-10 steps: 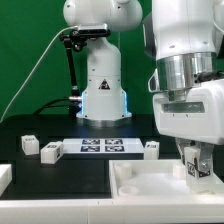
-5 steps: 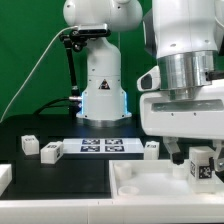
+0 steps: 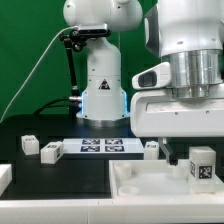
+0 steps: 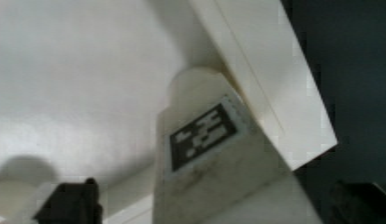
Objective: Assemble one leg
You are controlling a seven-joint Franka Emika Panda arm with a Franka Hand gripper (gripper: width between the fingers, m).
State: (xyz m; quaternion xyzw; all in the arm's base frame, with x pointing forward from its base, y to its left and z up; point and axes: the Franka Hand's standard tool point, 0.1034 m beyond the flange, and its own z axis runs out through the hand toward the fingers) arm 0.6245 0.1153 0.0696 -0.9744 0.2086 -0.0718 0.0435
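Observation:
The leg (image 3: 201, 165), a chunky white block with a marker tag, stands upright on the large white panel (image 3: 145, 185) near its corner at the exterior view's right. My gripper (image 3: 197, 158) hangs straight over it, jaws straddling the leg. In the wrist view the leg (image 4: 211, 135) stands between the two dark fingertips (image 4: 69, 200). A gap shows between each finger and the leg. The gripper (image 4: 204, 200) looks open around it.
The marker board (image 3: 100, 146) lies mid-table. Three more loose legs lie by it: two at its left (image 3: 27, 144) (image 3: 50, 150) and one at its right (image 3: 152, 148). The arm's base (image 3: 103, 95) stands behind. A white part (image 3: 5, 178) sits at the left edge.
The gripper has turned about its vertical axis over the leg. Its body now shows broadside, and the leg's tag is fully uncovered. The leg stays in place.

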